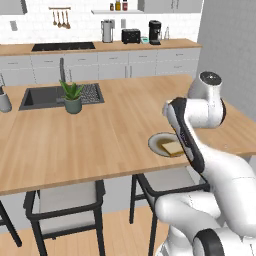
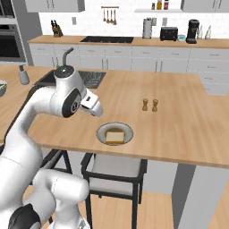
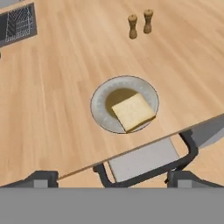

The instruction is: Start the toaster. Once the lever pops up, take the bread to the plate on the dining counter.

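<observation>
On the dining counter (image 3: 57, 87), a broad island of pale, straight-grained wood, a round shallow plate (image 3: 101, 97) sits near the front edge. Its rim is light grey and its centre a darker brown. The bread (image 3: 133, 111), a flat, roughly square tan slice with a slightly darker crust, lies on the plate, off-centre toward the rim and apart from the robot. Above and behind it, the gripper (image 3: 112, 177) hangs with its two small dark finger tips (image 3: 43, 178) spread wide, holding nothing. Below the counter edge stands a stool (image 3: 146, 159) with a black frame and a flat grey seat. Two small turned wooden shakers (image 3: 140, 24) stand side by side farther along the counter. On the far wall worktop sits the boxy black toaster (image 2: 168, 33), between a steel canister and a taller black coffee machine (image 2: 192, 31). No writing can be read.
</observation>
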Controlling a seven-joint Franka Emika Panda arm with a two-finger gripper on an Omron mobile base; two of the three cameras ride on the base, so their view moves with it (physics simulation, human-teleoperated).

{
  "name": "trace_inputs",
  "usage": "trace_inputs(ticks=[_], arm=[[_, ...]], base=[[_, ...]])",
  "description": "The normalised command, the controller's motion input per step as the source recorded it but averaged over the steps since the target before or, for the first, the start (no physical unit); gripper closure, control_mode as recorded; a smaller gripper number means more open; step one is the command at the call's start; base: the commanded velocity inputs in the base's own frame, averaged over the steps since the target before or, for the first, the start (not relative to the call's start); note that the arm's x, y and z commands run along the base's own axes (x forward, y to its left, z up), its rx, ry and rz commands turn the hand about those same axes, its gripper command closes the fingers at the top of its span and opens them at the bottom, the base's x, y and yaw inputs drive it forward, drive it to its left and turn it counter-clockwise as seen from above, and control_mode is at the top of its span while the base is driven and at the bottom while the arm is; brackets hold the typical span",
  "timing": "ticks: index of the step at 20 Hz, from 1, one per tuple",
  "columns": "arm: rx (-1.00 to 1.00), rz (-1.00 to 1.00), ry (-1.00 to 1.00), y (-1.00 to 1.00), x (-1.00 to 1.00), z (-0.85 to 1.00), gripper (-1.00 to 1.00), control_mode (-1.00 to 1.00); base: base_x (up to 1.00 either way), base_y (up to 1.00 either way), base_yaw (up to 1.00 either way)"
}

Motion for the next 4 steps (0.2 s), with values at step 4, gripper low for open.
trace_inputs(ticks=[4], arm=[[-0.13,0.00,0.09,0.18,-1.00,0.59,-1.00,-1.00]], base=[[0.00,0.00,0.00]])
